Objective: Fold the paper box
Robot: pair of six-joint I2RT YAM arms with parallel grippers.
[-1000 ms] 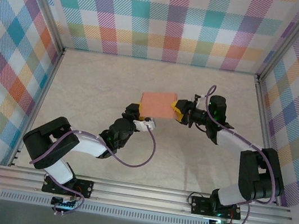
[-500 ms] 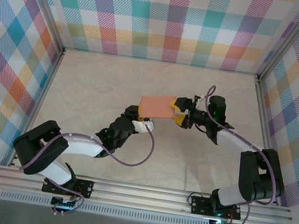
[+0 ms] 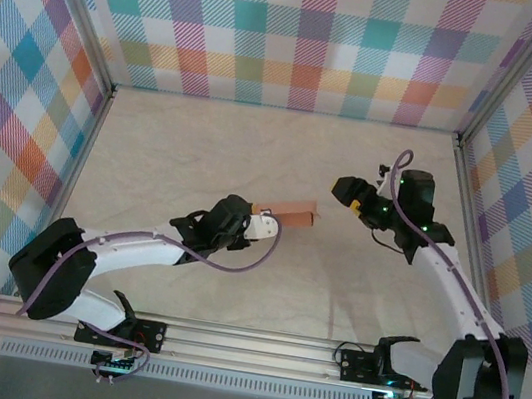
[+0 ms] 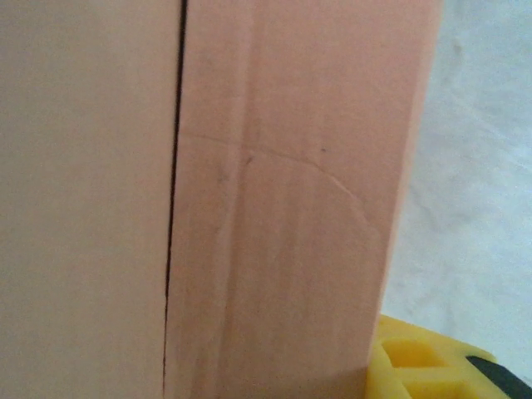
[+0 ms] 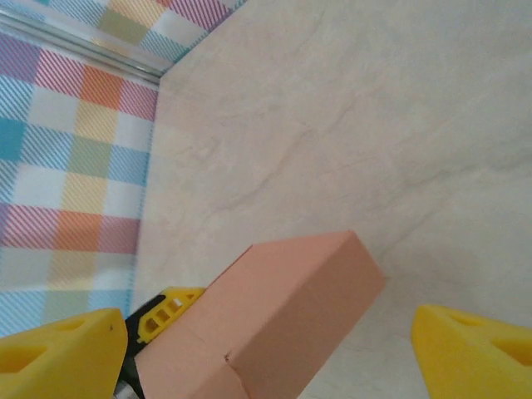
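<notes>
1. Box point(image 3: 286, 211): salmon-orange card, folded up into a small rectangular block, sitting at the tip of the left gripper point(image 3: 259, 217) and sticking out past it toward the right gripper point(image 3: 348, 194)
2. Left gripper: pinching the box at its near end; in the left wrist view the card lies right up against the camera, with one yellow finger point(image 4: 416, 366) showing at the box's lower right edge
3. A dark seam point(image 4: 173, 208) runs down the box face in that view, and a faint curved crease crosses the panel beside it
4. Right gripper: spread wide and holding nothing, well apart from the box, which lies ahead of it on the left arm's side
5. In the right wrist view its two yellow fingers point(image 5: 58, 349) stand at either lower corner, with the box ahead between them and touching neither
6. Surface point(image 3: 183, 146): pale and marbled, visible beyond and beside the box; the box is lifted clear of it
</notes>
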